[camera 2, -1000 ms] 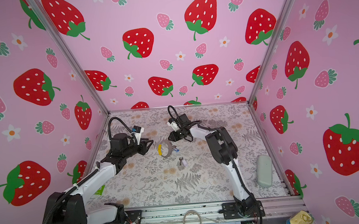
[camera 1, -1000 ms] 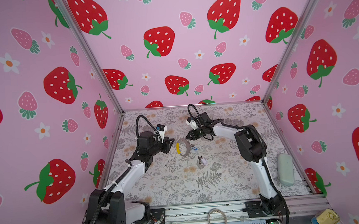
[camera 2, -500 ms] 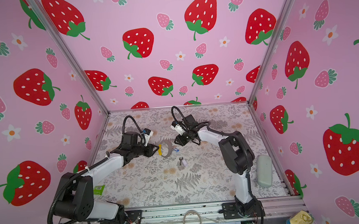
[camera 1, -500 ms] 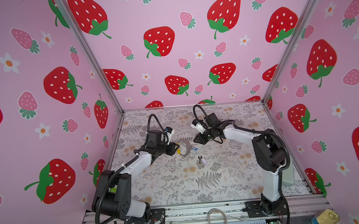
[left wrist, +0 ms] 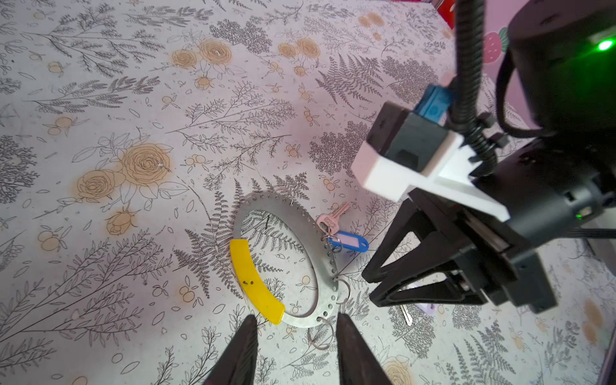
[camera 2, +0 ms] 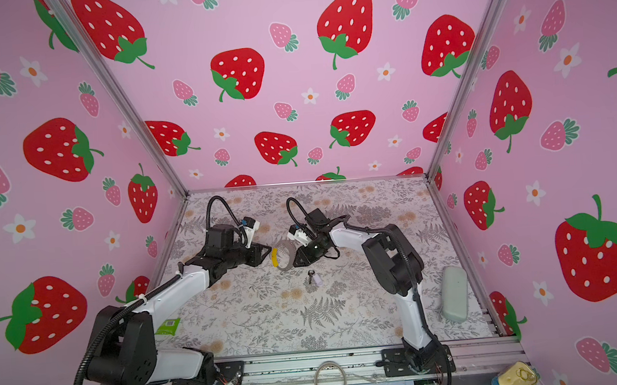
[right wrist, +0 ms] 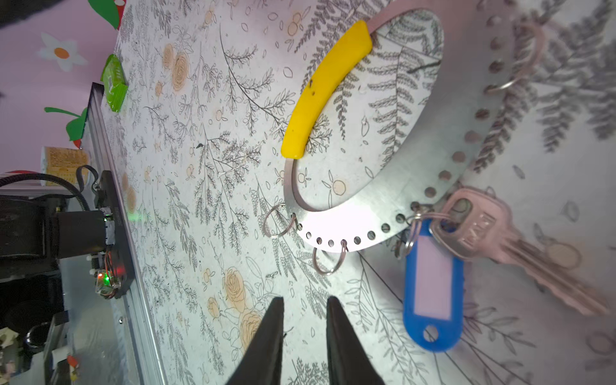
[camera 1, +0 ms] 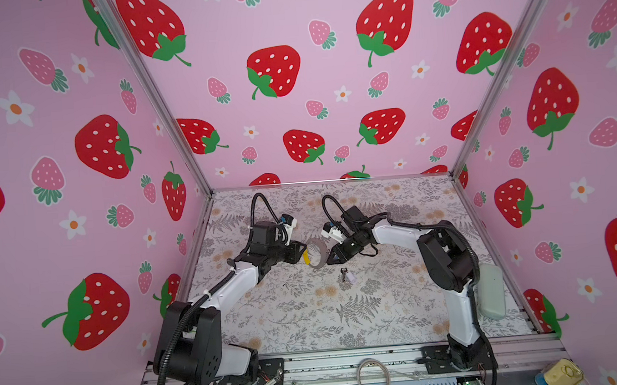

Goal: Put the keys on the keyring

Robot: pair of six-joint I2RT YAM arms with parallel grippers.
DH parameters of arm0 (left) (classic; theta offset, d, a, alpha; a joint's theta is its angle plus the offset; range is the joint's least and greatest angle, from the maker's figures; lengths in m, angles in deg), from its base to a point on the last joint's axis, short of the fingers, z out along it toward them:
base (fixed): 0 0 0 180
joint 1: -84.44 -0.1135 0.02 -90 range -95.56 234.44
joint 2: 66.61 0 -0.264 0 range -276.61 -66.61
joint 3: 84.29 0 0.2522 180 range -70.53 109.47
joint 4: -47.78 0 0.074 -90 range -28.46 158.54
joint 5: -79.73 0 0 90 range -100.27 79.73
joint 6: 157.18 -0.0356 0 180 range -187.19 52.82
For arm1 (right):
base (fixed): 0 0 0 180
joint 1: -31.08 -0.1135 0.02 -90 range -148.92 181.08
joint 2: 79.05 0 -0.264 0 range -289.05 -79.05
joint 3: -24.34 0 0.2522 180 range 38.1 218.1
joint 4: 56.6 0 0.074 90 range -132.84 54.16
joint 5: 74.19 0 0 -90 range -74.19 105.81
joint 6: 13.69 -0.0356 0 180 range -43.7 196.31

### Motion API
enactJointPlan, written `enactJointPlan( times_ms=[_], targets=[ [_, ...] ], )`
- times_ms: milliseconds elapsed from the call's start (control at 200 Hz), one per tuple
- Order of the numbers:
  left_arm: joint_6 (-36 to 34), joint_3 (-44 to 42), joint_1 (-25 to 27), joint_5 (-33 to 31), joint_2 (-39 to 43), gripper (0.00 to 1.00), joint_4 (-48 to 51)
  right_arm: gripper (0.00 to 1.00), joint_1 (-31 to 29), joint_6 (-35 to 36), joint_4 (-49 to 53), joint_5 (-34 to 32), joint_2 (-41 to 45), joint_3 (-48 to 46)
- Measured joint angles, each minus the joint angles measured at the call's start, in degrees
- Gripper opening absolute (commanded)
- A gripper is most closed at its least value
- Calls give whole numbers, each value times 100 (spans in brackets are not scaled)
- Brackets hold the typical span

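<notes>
The keyring lies flat on the table at mid-scene, and the blue-tagged key hangs from one of its loops. The lilac-tagged key lies loose just near-right of it. The left gripper and the right gripper flank the ring, both with jaws parted and empty.

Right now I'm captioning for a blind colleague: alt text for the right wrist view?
A flat metal keyring with a yellow section lies on the floral table, a key with a blue tag attached to its edge. The right tool hovers short of it, open and empty.
</notes>
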Motion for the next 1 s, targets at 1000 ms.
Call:
enactJointPlan(
  times_ms=[1000],
  targets=[
    [0,-44,-87,-79,9,42,-98,27,-111,-1032,118,105,-682,577]
  ],
)
